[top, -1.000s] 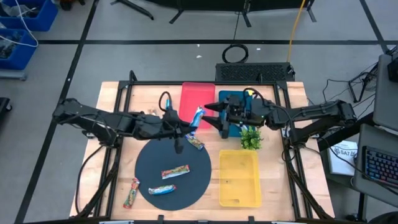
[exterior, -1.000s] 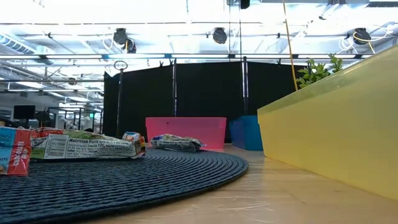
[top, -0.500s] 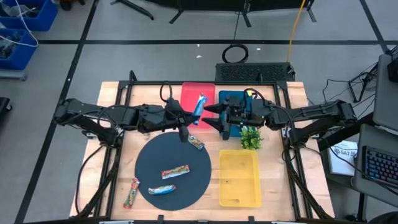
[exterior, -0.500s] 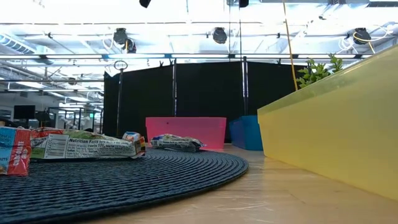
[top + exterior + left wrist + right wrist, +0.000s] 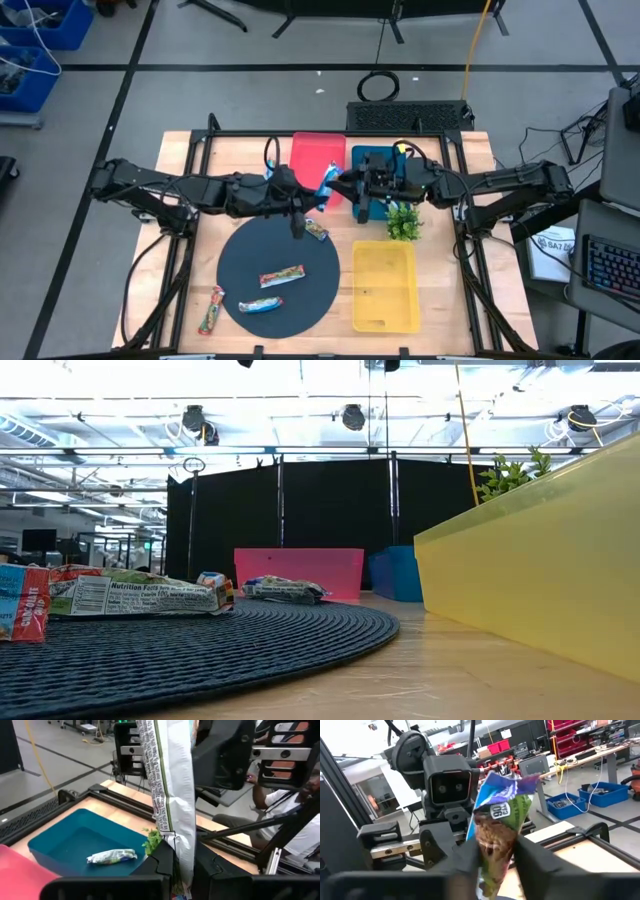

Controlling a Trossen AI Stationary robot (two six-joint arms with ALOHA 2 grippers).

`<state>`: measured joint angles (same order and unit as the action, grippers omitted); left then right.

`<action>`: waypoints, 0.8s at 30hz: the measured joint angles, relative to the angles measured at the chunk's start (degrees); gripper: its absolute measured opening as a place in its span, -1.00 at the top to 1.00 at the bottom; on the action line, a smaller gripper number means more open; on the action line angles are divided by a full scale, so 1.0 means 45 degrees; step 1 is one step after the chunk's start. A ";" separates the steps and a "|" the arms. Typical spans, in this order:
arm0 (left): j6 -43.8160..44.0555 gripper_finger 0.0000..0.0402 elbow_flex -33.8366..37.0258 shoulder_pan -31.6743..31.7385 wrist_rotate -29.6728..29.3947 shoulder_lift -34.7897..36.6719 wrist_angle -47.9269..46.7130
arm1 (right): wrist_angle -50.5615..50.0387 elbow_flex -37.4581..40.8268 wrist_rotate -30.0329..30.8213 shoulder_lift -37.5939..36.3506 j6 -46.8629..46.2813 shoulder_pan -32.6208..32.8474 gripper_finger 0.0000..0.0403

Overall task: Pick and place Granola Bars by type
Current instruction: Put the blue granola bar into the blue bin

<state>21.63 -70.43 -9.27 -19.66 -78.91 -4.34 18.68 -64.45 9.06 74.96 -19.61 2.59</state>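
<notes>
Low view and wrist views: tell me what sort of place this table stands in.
Probably a robotics lab or workshop in an industrial hall. The low view shows black curtain partitions under ceiling pipes and round lamps; the right wrist view shows red parts bins on shelves and workbenches beyond the table.

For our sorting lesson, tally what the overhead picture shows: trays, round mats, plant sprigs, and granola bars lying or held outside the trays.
Trays: 3 (pink, blue, yellow)
Round mats: 1
Plant sprigs: 1
Granola bars outside trays: 6 (one held, five lying)
Total: 11
</notes>
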 joint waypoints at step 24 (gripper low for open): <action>-0.0373 -0.49 -0.0024 0.1398 0.1181 0.2497 -0.2344 | -1.0036 0.0003 -0.0716 0.0033 -0.0106 -0.5737 0.96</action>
<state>19.95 -70.54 -2.98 -14.35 -67.68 -14.89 -26.48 -64.43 5.83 75.11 -20.09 -23.23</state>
